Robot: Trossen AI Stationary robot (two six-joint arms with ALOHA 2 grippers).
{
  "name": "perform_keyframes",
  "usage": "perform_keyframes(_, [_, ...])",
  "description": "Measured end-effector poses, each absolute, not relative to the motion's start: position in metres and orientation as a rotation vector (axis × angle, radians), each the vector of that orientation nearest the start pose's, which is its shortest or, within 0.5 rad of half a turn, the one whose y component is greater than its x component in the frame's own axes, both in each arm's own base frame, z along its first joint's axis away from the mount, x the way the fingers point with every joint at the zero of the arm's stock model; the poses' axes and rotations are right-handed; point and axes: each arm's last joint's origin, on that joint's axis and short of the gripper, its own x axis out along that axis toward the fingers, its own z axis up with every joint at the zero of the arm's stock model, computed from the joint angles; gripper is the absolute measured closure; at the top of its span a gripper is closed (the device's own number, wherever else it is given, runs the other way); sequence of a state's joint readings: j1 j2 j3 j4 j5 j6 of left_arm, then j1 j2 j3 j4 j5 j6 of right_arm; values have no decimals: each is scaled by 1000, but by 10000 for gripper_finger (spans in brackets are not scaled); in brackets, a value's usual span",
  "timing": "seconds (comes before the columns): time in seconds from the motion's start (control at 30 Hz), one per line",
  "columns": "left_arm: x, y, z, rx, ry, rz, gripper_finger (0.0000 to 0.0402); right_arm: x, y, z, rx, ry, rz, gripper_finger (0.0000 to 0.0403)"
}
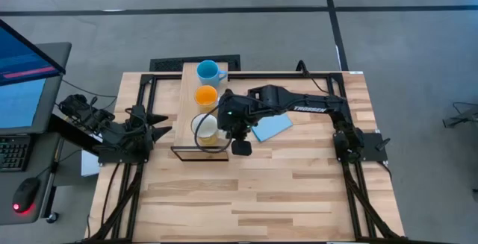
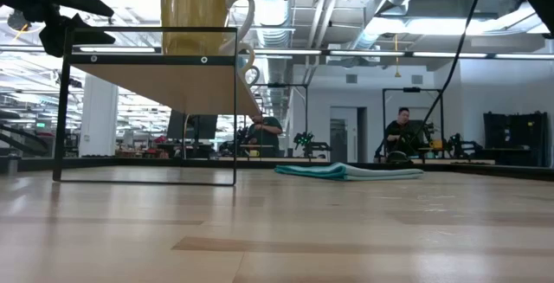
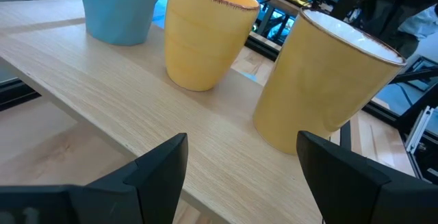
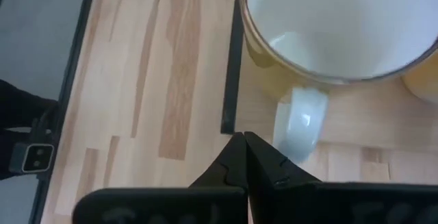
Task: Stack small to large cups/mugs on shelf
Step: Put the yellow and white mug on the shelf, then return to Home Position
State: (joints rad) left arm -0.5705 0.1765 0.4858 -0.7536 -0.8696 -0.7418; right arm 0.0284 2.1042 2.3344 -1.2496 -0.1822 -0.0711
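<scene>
Three mugs stand in a row, on their bases, on the light-wood shelf: the light-blue mug at the far end, the orange mug in the middle and the cream-white mug at the near end. My right gripper is shut and empty. It hovers above the shelf's near right corner, just beside the cream mug's handle. My left gripper is open and empty at the shelf's left side, facing the mugs.
The shelf board sits on a black wire frame raised above the table. A blue cloth lies flat to the right of the shelf, under my right arm. People sit in the room beyond the table.
</scene>
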Motion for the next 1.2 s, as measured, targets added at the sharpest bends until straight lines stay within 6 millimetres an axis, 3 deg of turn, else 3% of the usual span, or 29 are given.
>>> perform_keyframes(0.63, [57,-10,244,-435,208,396,136,432,9,358,-24,1027,146,390])
perform_keyframes(1.0, [57,-11,244,-446,225,365,136,429,13,357,15,1061,217,388])
perform_keyframes(1.2, [57,-12,245,-452,232,344,136,409,19,382,12,1024,240,388])
